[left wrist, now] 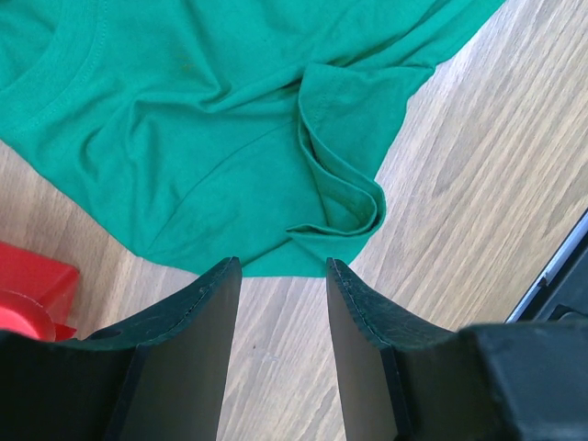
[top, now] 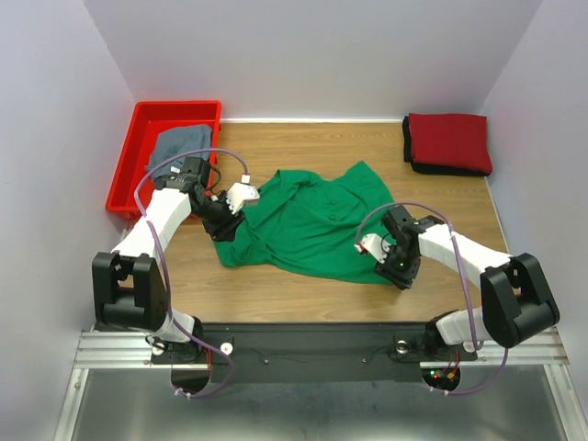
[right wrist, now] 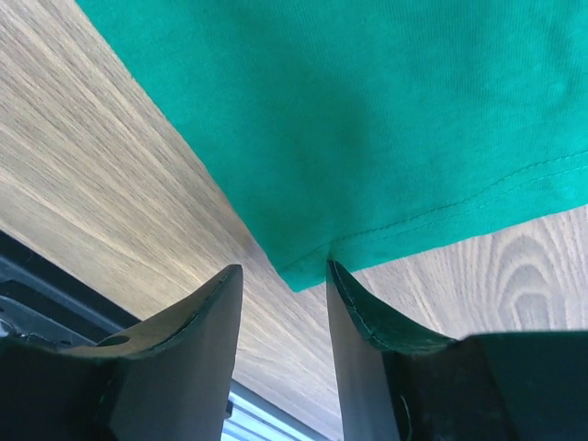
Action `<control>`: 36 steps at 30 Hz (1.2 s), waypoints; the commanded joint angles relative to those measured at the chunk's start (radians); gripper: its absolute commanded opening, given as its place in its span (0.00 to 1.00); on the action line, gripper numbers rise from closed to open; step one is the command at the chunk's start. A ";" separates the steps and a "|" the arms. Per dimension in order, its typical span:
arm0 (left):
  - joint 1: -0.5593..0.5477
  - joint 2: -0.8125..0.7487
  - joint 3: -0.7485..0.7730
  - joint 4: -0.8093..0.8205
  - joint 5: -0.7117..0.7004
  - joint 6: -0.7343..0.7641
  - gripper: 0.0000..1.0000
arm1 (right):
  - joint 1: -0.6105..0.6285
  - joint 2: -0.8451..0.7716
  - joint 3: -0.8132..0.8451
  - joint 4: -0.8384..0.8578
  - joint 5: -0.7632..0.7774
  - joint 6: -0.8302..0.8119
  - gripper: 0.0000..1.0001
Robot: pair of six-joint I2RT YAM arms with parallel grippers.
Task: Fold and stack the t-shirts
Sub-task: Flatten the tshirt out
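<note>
Green t-shirt (top: 317, 220), crumpled on the wooden tabletop (top: 276, 294). Right fingers (right wrist: 207, 354) apart astride its near right corner; left fingers (left wrist: 197, 354) apart, empty, off its left edge. Beyond it: grey-blue t-shirt (top: 179, 142) in red bin (top: 129, 175), leftward; dark red t-shirt (top: 450, 140) folded atop black t-shirt (top: 450, 171), rightward.

The bright green t-shirt (top: 317, 225) lies rumpled, spread out in the middle. The dark red one (top: 450, 140) sits folded atop the black one (top: 452, 170), far right. The grey-blue one (top: 179, 142) slumps in the red bin (top: 129, 165).
</note>
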 commanded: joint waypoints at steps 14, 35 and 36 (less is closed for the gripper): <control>0.038 -0.041 -0.017 -0.095 0.003 0.112 0.55 | 0.054 0.029 -0.084 0.117 0.089 -0.025 0.04; 0.036 0.048 -0.099 -0.074 0.043 0.692 0.59 | 0.054 0.084 0.009 0.065 0.077 0.021 0.01; 0.036 0.056 -0.093 -0.088 0.044 0.721 0.59 | 0.054 0.087 0.011 0.065 0.077 0.021 0.01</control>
